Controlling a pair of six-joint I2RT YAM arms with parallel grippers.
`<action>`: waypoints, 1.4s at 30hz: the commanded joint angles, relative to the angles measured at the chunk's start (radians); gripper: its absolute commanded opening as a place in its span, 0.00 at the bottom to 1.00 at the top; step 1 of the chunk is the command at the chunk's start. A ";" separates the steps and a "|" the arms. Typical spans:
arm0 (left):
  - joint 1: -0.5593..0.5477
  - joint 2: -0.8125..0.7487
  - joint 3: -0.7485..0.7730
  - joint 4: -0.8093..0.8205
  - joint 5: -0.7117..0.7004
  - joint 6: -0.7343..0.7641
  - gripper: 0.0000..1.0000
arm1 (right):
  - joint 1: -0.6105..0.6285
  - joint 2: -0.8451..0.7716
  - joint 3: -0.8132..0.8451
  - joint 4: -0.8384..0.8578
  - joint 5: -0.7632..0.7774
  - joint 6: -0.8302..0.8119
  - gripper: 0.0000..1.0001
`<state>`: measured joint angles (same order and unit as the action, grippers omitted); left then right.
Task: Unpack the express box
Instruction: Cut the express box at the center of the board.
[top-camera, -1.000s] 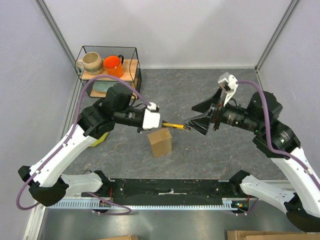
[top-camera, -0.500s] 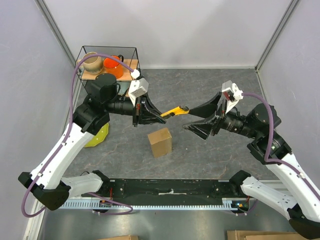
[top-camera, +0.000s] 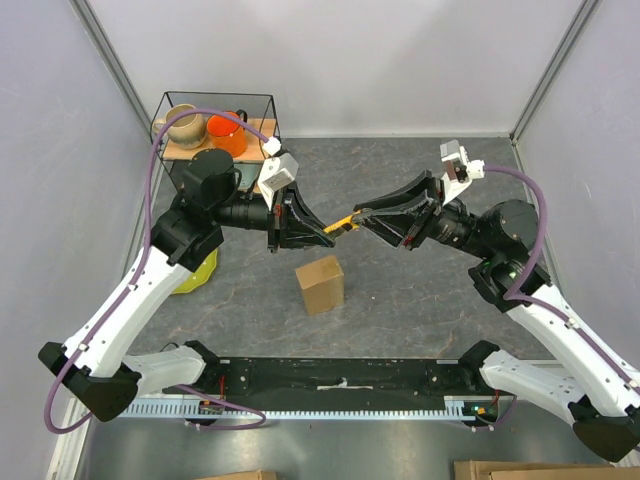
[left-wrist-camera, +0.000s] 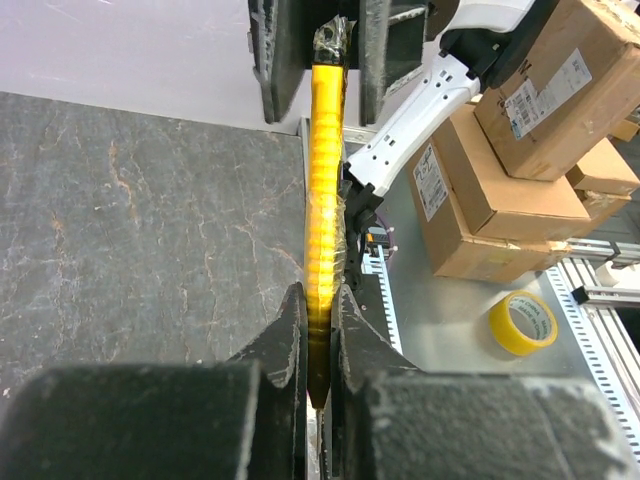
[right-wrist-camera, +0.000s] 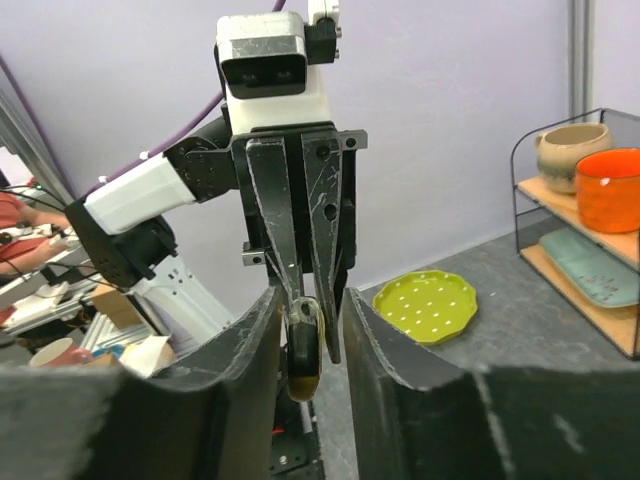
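The express box (top-camera: 320, 284), plain brown cardboard, stands upright on the bench (top-camera: 420, 300). The left tool (top-camera: 327, 229) clamps a yellow cutter (top-camera: 343, 223); the right tool (top-camera: 366, 216) sits apart around its tip.

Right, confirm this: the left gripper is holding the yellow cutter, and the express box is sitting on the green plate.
One thing is off. The left gripper does hold the yellow cutter, but the express box stands on the bare table, apart from the green plate, as the top external view shows.

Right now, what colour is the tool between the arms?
The tool is yellow; left wrist view.
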<state>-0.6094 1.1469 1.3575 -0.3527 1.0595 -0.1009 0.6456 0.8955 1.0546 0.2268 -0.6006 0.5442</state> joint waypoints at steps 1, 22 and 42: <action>-0.007 -0.018 0.006 0.046 0.014 -0.028 0.02 | 0.025 0.022 0.002 0.092 0.025 0.033 0.31; -0.010 -0.102 -0.023 -0.167 0.077 0.171 0.39 | 0.025 0.029 0.194 -0.198 0.085 -0.138 0.00; 0.003 -0.084 -0.064 0.036 0.181 0.012 0.02 | 0.025 0.002 0.167 -0.196 0.028 -0.142 0.79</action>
<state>-0.6144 1.0836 1.3216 -0.5034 1.1728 0.0547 0.6758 0.9310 1.2201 -0.0013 -0.5995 0.4221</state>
